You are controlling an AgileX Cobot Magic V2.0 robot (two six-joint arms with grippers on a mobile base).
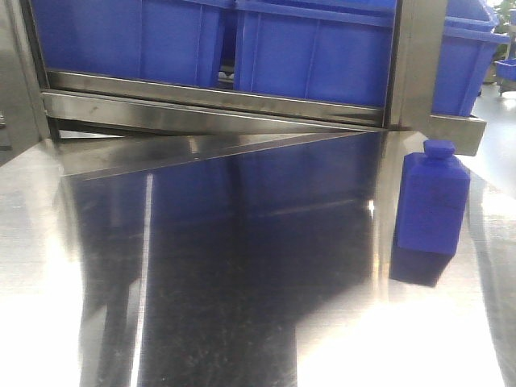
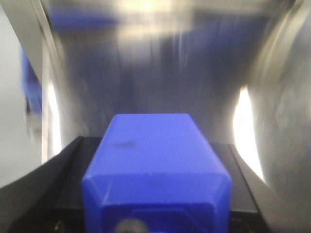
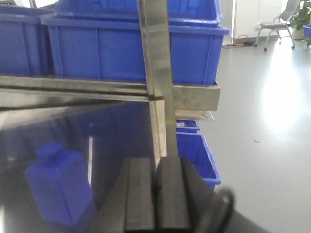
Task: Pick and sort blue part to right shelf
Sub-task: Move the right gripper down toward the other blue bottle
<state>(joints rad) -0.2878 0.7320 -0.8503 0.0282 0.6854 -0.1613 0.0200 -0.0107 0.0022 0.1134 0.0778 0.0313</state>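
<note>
Open tabletop (image 1: 242, 282); shelf post (image 1: 415, 64) at right.

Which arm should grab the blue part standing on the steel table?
Right, probably. The right gripper is shut and empty, with the standing blue part just beside it. The left gripper holds a second blue part between its fingers.

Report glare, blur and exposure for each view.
Front view: sharp, white glare flanks a dark reflection on the steel table. Left wrist view: background motion-smeared, close blue part soft, highlight blown at right. Right wrist view: sharp, floor overexposed.
</note>
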